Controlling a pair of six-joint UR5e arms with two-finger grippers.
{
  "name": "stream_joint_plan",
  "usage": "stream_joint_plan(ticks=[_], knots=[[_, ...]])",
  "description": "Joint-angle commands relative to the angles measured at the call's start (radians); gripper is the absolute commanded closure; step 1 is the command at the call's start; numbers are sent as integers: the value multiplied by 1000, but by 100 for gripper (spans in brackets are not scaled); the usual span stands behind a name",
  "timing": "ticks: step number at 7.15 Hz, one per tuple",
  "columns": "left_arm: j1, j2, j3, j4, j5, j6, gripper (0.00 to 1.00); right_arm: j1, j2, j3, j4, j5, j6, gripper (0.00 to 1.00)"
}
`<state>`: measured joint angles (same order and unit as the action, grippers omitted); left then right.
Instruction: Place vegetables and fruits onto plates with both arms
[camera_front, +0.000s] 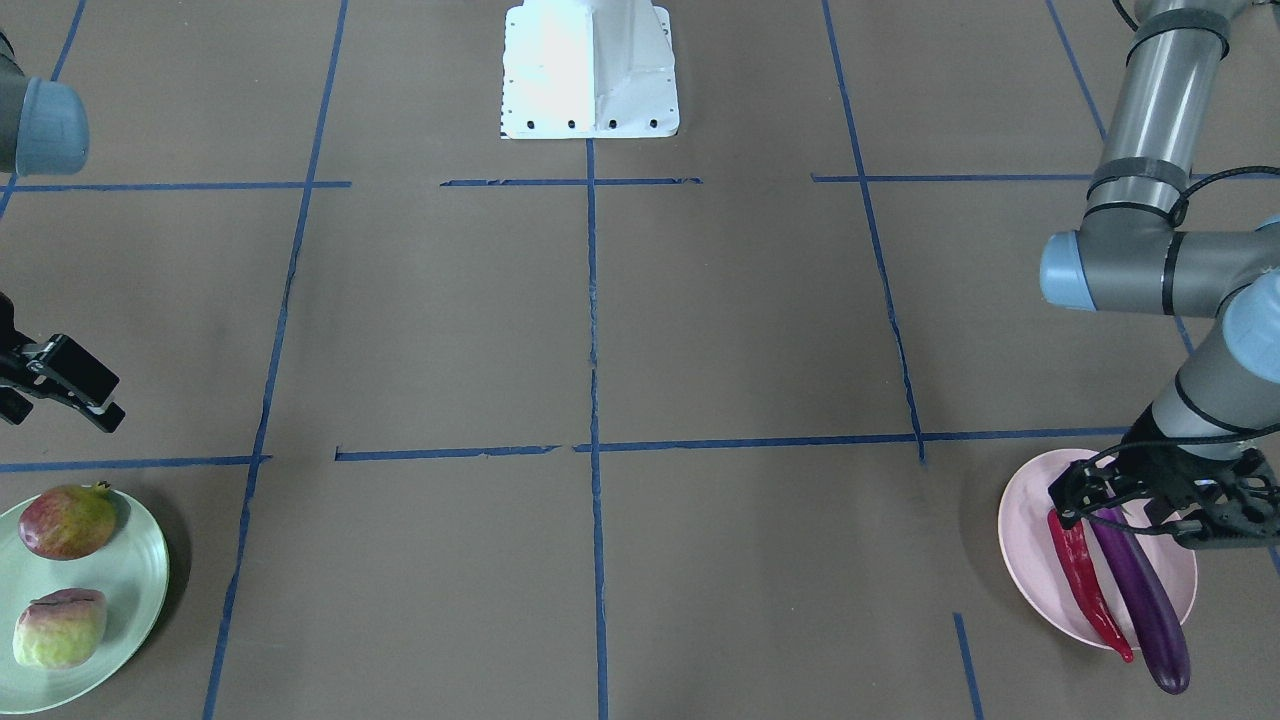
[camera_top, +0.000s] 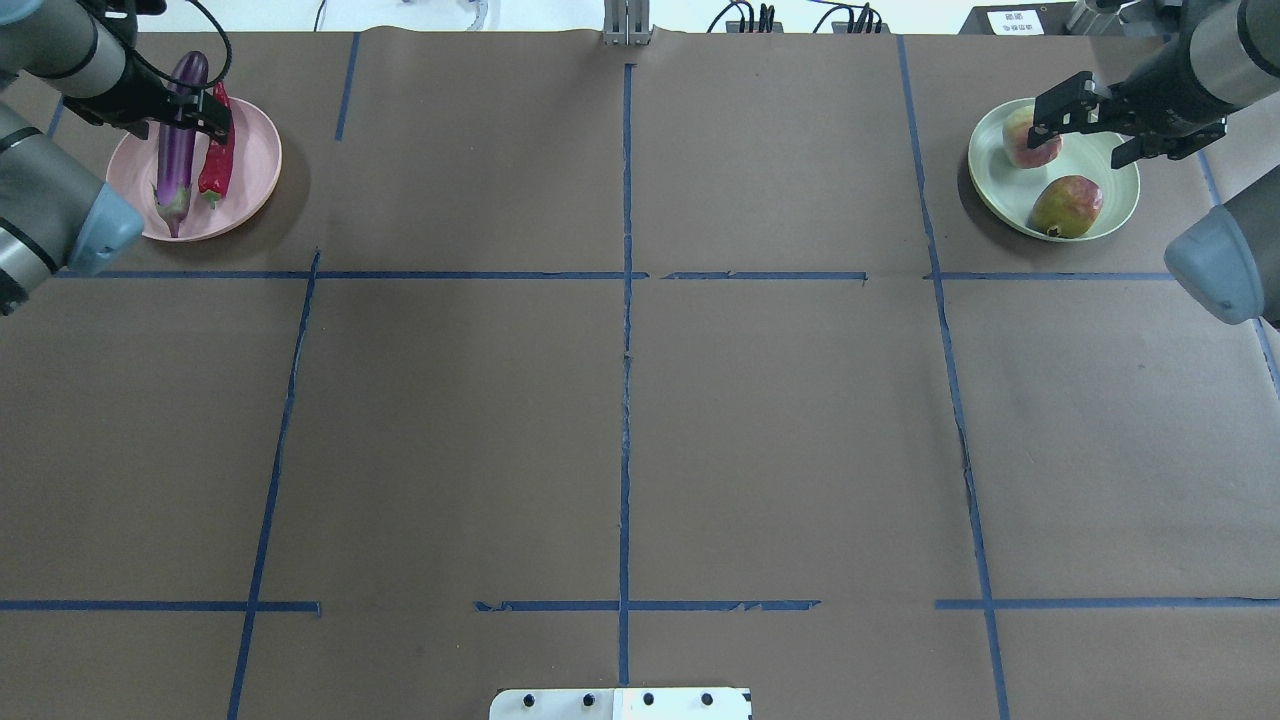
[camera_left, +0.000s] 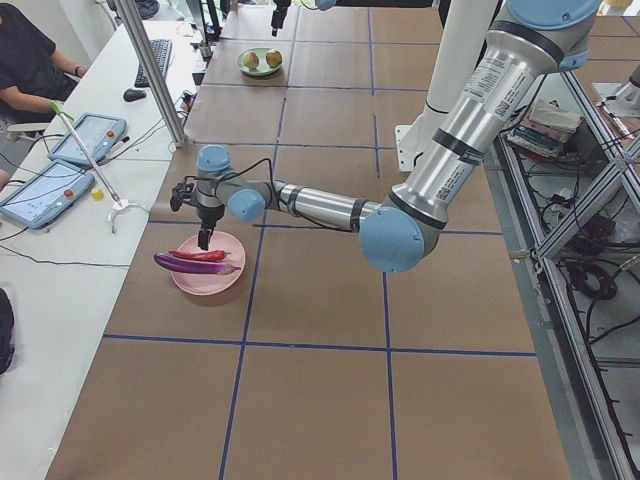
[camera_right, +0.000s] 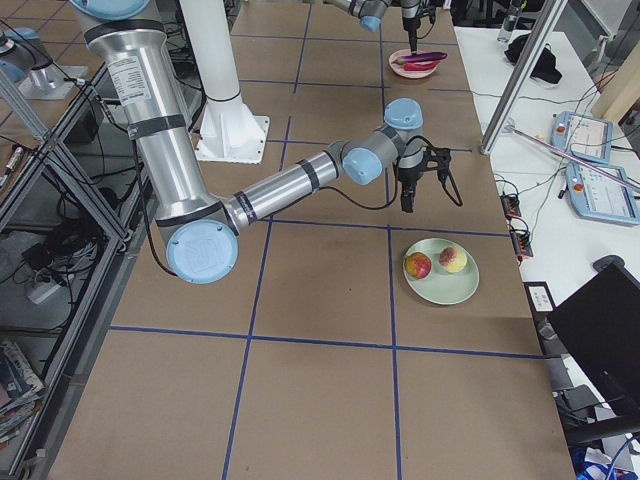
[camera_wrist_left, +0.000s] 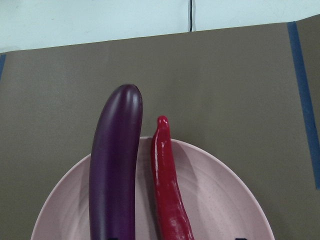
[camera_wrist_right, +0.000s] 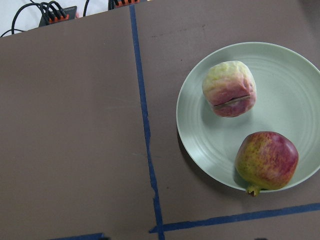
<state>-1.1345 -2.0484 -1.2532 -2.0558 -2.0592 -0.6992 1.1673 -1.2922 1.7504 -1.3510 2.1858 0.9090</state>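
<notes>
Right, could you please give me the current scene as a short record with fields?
pink plate: holds eggplant and chili pepper side by side; the eggplant's rounded end overhangs the rim
mint plate: holds round red-and-green fruit and pale blocky fruit, apart
left pincer: open, above the vegetables
right pincer: open, empty, raised near the mint plate
</notes>
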Motion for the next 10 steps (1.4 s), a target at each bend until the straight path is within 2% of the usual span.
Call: stream_joint_plan(ticks=[1, 2, 3, 5, 6, 7, 9, 10], knots=[[-83, 146, -177, 6, -143, 79, 0, 119, -117, 18, -71, 109, -263, 0], [-172, 240, -231, 8, -245, 240, 0, 174, -171, 15, -72, 127, -365, 0], [-247, 288, -257, 6, -289, 318, 0, 230, -221, 14, -80, 144, -472, 0], [-324, 376, -270, 44, -283, 593, 0, 317, -290, 8, -114, 183, -626, 0], [-432, 378, -273, 201, -280, 827, 0, 356, -324, 8, -159, 186, -750, 0], [-496, 375, -279, 367, -280, 946, 0, 397, -328, 15, -213, 186, -794, 0], [-519, 370, -313, 536, -285, 981, 0, 436, -334, 18, -288, 183, -887, 0], [-519, 378, -395, 688, -286, 975, 0, 431, -346, 18, -286, 160, -877, 0]])
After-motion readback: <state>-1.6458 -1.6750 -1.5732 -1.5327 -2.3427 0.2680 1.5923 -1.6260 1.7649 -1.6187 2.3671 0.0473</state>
